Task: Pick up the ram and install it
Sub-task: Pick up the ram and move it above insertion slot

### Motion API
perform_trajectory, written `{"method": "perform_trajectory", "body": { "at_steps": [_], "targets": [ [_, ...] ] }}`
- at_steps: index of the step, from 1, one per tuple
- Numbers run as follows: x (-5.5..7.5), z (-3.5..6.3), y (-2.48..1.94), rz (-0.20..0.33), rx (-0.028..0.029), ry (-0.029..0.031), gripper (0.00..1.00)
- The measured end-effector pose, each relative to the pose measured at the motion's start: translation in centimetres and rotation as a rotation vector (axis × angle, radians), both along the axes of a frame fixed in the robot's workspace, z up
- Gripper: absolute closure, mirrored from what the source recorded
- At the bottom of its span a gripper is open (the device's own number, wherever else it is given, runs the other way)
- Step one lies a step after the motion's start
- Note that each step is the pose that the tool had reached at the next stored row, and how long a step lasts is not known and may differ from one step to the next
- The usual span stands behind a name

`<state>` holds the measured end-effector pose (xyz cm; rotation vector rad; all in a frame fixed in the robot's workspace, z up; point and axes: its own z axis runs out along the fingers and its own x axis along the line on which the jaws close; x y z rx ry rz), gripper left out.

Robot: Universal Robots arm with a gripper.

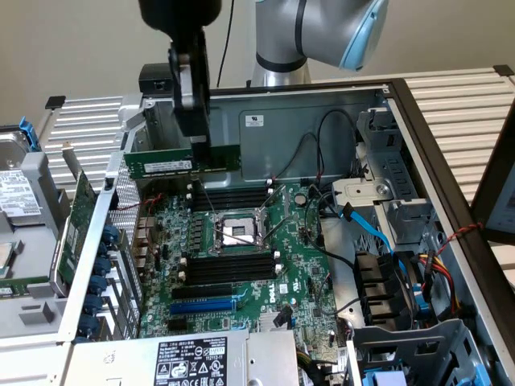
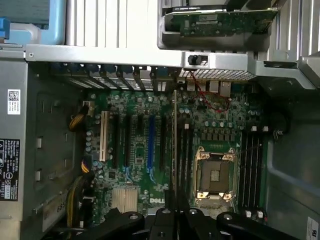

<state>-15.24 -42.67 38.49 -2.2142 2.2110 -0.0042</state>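
gripper clamped on the ram, its white label strip unreadable; below the fingers, the motherboard reads "dell".

silver-grey tubular arm with a pale blue joint cap, matte black claw, thin black cable

Exterior cam's looking down slantwise into the open case, wrist cam's staring straight down, both catching the motherboard.

ram above motherboard | motherboard in case | CPU socket between two slot banks
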Motion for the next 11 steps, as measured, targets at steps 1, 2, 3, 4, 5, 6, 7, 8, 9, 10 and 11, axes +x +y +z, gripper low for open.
{"method": "perform_trajectory", "body": {
  "at_steps": [1,2,3,4,5,6,7,8,9,10,11],
  "targets": [
    [0.4,-0.03,0.09,0.000,0.0000,0.0000,0.88],
    [0.9,-0.06,0.20,0.000,0.0000,-0.0001,0.88],
    [1.3,-0.08,0.32,0.000,-0.0002,0.0001,0.88],
    [1.7,-0.11,0.48,0.000,-0.0001,0.0000,0.88],
    [2.1,-0.14,0.65,0.000,-0.0001,0.0001,0.88],
    [2.4,-0.16,0.80,0.000,0.0000,0.0001,0.88],
    [2.7,-0.18,0.98,0.000,0.0000,0.0000,0.88],
    [3.0,-0.19,1.18,0.000,0.0000,0.0001,0.88],
    [3.2,-0.22,1.39,0.000,0.0002,0.0000,0.88],
    [3.5,-0.24,1.56,0.000,0.0003,0.0000,0.88],
    [3.8,-0.26,1.76,0.000,0.0004,0.0000,0.88]
  ]
}}
